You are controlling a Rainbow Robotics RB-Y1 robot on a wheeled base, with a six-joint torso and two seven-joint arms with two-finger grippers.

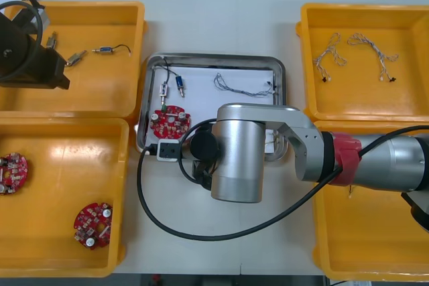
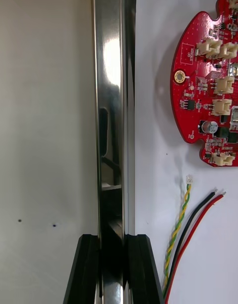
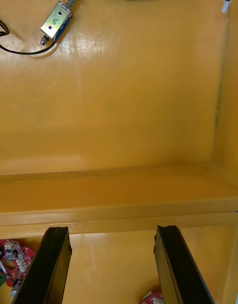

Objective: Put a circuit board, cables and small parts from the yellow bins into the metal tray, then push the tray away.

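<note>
No text, number or brand can be read with certainty. In the right wrist view, small white printed markings are seen on the round red circuit board (image 2: 198,101), beside its pale connectors, but the characters are too small to be made out. In the left wrist view, a dark mark is carried on the side of a small metal part (image 3: 55,23); whether it is lettering or a number cannot be told.
</note>
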